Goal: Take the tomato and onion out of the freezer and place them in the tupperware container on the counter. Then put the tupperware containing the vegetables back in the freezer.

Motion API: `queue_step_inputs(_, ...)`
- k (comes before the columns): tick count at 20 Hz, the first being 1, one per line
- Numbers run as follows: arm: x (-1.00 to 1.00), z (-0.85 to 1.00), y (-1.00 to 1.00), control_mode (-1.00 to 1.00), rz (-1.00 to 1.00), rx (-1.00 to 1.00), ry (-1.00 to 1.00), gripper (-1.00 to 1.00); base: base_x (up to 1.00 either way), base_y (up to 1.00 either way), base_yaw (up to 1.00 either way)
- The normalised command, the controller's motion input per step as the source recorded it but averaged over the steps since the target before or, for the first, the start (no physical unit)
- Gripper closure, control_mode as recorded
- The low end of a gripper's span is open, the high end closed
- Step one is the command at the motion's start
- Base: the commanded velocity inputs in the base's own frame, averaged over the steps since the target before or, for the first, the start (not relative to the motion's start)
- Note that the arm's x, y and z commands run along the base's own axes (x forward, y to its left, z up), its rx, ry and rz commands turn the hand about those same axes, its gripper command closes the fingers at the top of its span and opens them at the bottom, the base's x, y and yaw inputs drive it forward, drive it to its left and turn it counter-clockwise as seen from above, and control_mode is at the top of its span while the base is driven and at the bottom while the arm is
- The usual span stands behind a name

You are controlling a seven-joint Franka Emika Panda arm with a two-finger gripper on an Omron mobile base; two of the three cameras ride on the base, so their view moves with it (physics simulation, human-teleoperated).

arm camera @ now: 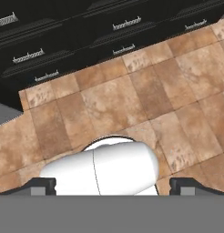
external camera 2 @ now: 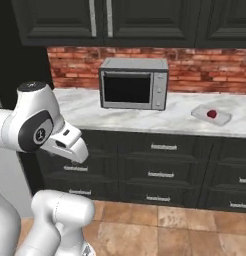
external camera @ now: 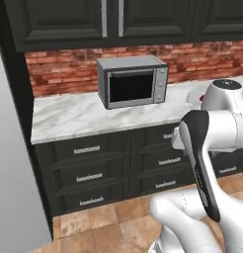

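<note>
One small glossy deep-red tomato already lies in the shallow pale grey-white tupperware container, which sits on the white-grey veined marble worktop to the right of the silver microwave box, well apart from it. In the left base view the light-grey freezer runs down the left edge as a plain slab, so whether its door is open or closed cannot be told from here, and the orange-brown onion cannot be placed from these views. The pincer stands wide with nothing between its two dark tips, which rise at the bottom corners of the hand view; it looks down over brown floor tiles and the dark drawer cabinets beyond them. By that, the tomato half of the loading looks done and the onion is the step in hand. The next move likely calls for swinging the arm, and perhaps the base, left toward the freezer, finding the onion on a shelf, and bringing the open pincer around it before closing.
</note>
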Motion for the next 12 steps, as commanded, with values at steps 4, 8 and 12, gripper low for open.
queue_step_inputs(4, 0.00, 0.00, 0.00, 1.00, 0.00, 0.00, 0.00, -1.00, 0.00, 1.00, 0.00)
queue_step_inputs(8, 0.00, 0.00, 0.00, 1.00, 0.00, 0.00, 0.00, -1.00, 0.04, 1.00, -0.01)
queue_step_inputs(12, 0.00, 0.00, 0.00, 1.00, 0.00, 0.00, 0.00, -1.00, 0.08, 1.00, 0.00)
